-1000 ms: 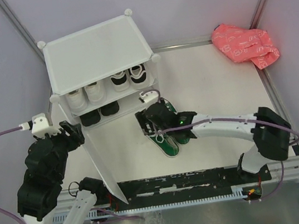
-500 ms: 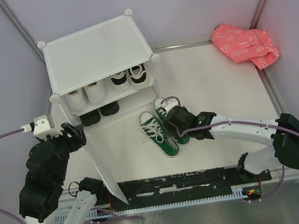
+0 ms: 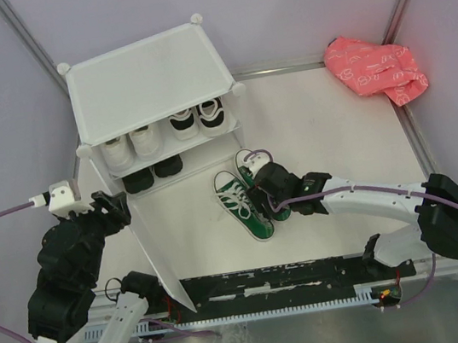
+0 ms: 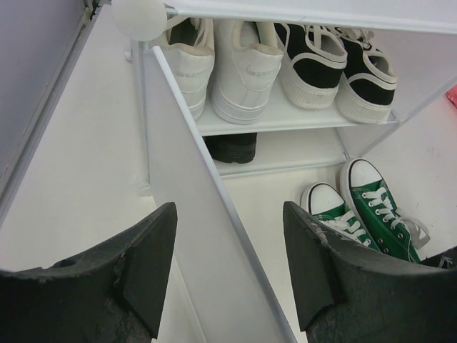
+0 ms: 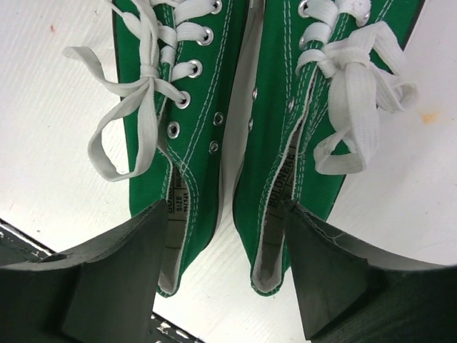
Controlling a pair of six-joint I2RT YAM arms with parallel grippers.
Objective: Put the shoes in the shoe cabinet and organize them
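Observation:
The white shoe cabinet (image 3: 146, 76) stands at the back left with its door panel (image 3: 155, 243) swung open toward me. White sneakers (image 4: 218, 61) and black sneakers with white soles (image 4: 335, 64) sit on its upper shelf, and two plain black shoes sit below. A pair of green canvas sneakers (image 3: 246, 208) lies on the table in front of it. My right gripper (image 5: 225, 279) is open just above their heels (image 5: 178, 164), one finger over each shoe. My left gripper (image 4: 228, 264) is open, with its fingers on either side of the door panel's edge (image 4: 207, 236).
A pink bag (image 3: 373, 68) lies at the back right corner. A black rail (image 3: 297, 278) runs along the near edge between the arm bases. Purple walls close in the left, back and right sides.
My right gripper has moved from the toe end of the green sneakers, near the cabinet, to the right and back over their heels. The left arm has barely moved.

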